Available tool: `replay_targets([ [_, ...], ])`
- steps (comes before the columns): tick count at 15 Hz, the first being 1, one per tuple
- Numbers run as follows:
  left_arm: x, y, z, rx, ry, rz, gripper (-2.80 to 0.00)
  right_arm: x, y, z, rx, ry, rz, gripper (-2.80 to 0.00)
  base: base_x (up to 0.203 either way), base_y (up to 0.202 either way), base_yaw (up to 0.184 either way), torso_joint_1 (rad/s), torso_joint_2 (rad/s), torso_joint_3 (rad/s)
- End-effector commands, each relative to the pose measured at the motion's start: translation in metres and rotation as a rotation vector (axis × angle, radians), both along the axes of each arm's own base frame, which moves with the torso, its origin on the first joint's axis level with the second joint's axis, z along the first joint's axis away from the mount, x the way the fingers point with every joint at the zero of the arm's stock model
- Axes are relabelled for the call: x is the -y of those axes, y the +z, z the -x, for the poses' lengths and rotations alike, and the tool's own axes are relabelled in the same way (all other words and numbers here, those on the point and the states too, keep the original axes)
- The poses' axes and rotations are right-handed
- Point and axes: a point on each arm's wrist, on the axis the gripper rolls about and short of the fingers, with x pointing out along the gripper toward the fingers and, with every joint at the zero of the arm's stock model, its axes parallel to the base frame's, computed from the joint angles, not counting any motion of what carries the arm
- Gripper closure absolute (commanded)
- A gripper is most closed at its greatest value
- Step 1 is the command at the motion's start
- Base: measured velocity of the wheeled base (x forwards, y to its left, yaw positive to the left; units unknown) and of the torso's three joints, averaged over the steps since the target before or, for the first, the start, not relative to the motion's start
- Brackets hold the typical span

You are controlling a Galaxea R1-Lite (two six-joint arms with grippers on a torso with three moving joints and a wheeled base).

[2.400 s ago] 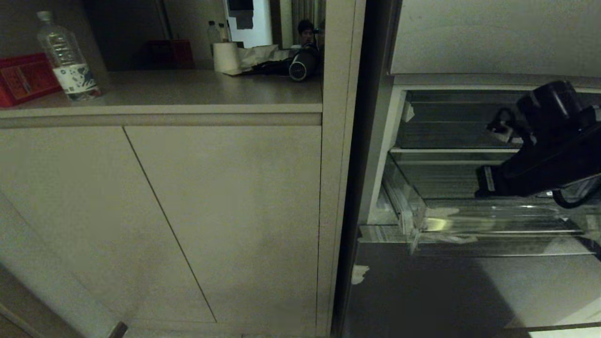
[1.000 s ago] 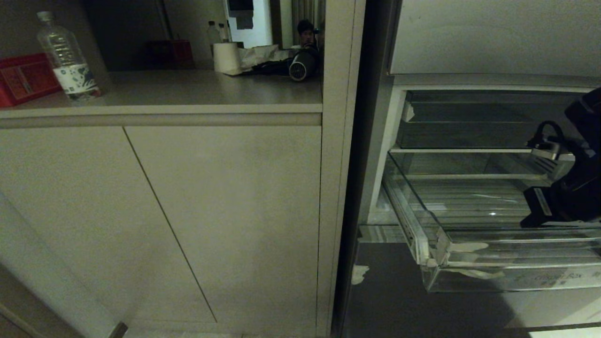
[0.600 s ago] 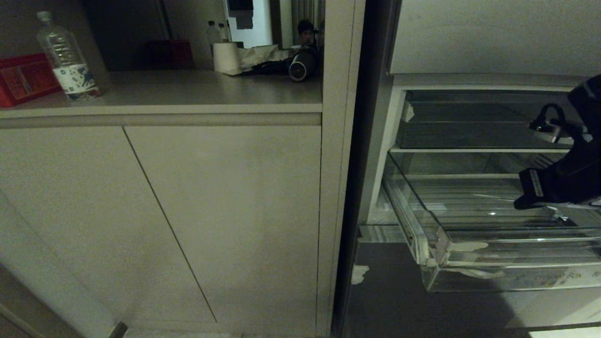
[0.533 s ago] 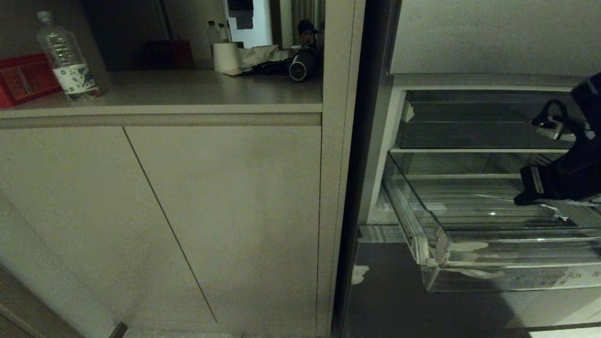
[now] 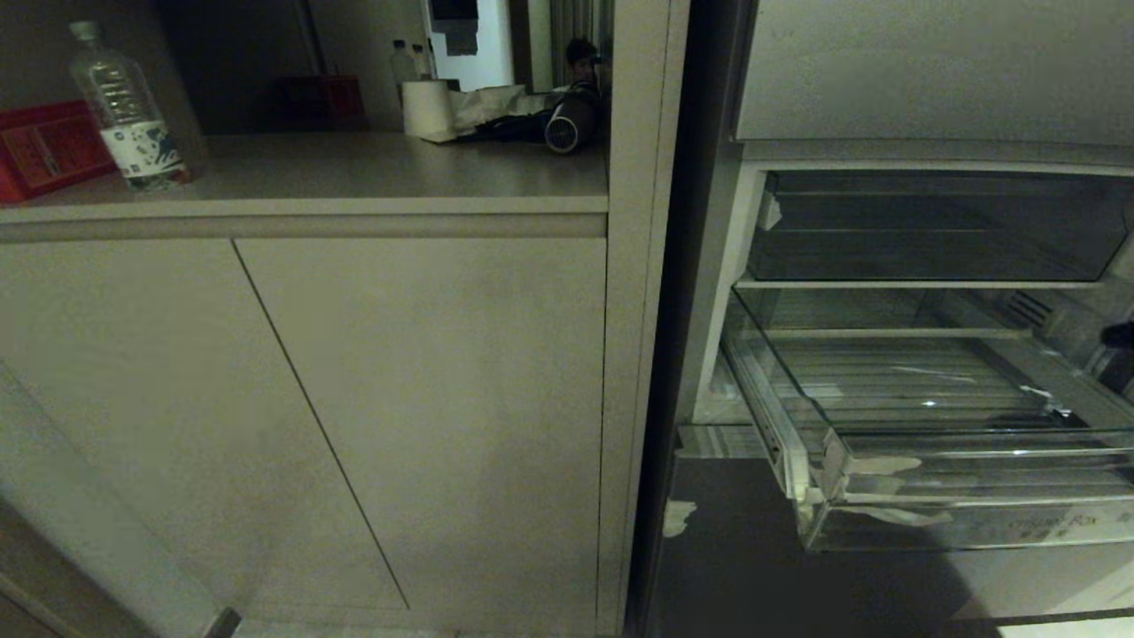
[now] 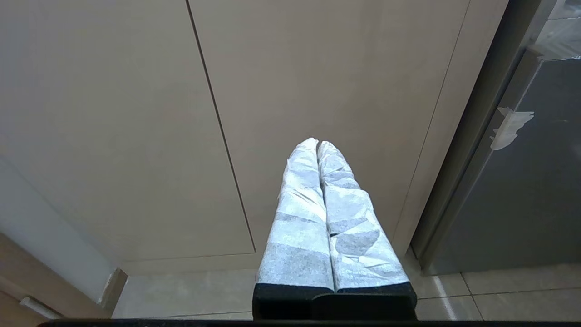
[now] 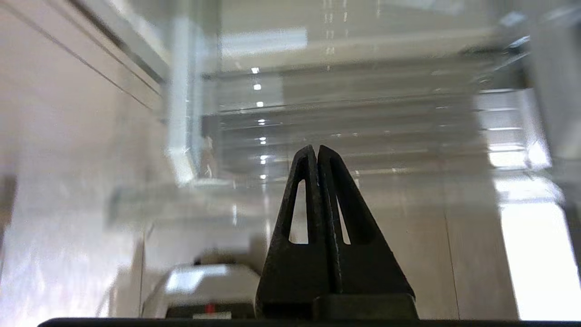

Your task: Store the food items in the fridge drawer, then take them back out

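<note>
The clear fridge drawer (image 5: pixel 921 496) stands pulled out of the open fridge at the right, its ribbed floor bare. Whitish tape scraps stick to its front edge. No food items show in any view. My right gripper (image 7: pixel 317 150) is shut with nothing in it; in the right wrist view it points at the blurred clear drawer (image 7: pixel 345 122) from in front. In the head view only a dark bit of the right arm (image 5: pixel 1118 337) shows at the right edge. My left gripper (image 6: pixel 317 144), its fingers wrapped in white, is shut and empty, parked low before the beige cabinet doors.
A beige cabinet (image 5: pixel 354 399) with a counter fills the left. On the counter stand a clear water bottle (image 5: pixel 124 111), a red box (image 5: pixel 44 146), a paper roll (image 5: pixel 427 108) and a hair dryer (image 5: pixel 567 120). A person (image 5: pixel 580 58) is far back. Grey steel door front (image 5: pixel 797 567) lies below the drawer.
The right arm has pulled back out of the fridge to the right, almost leaving the head view. The drawer came forward earlier and now stays pulled out.
</note>
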Motion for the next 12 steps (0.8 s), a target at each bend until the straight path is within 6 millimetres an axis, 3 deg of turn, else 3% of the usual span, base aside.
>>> replay_targets([
  [1, 0.0, 0.0, 0.0, 0.0, 0.0, 0.0, 0.0, 0.0, 0.0, 0.106, 0.237, -0.001, 0.003, 0.0, 0.0, 0.0, 0.0, 0.0, 0.0, 0.0],
  [3, 0.0, 0.0, 0.0, 0.001, 0.0, 0.0, 0.0, 0.001, -0.032, 0.16, 0.354, -0.003, 0.005, 0.0, 0.0, 0.0, 0.0, 0.0, 0.0, 0.0],
  [5, 0.0, 0.0, 0.0, 0.0, 0.001, 0.0, 0.0, 0.001, -0.077, 0.187, 0.421, -0.001, 0.007, 0.0, 0.0, 0.0, 0.0, 0.0, 0.0, 0.0],
  [9, 0.0, 0.0, 0.0, 0.0, 0.001, 0.015, 0.0, 0.001, -0.141, 0.168, 0.547, 0.057, 0.088, 0.0, 0.0, 0.0, 0.0, 0.0, 0.0, 0.0],
  [12, 0.0, 0.0, 0.0, 0.0, 0.001, 0.014, 0.0, 0.001, -0.188, 0.153, 0.52, 0.088, 0.184, 0.0, 0.0, 0.0, 0.0, 0.0, 0.0, 0.0],
])
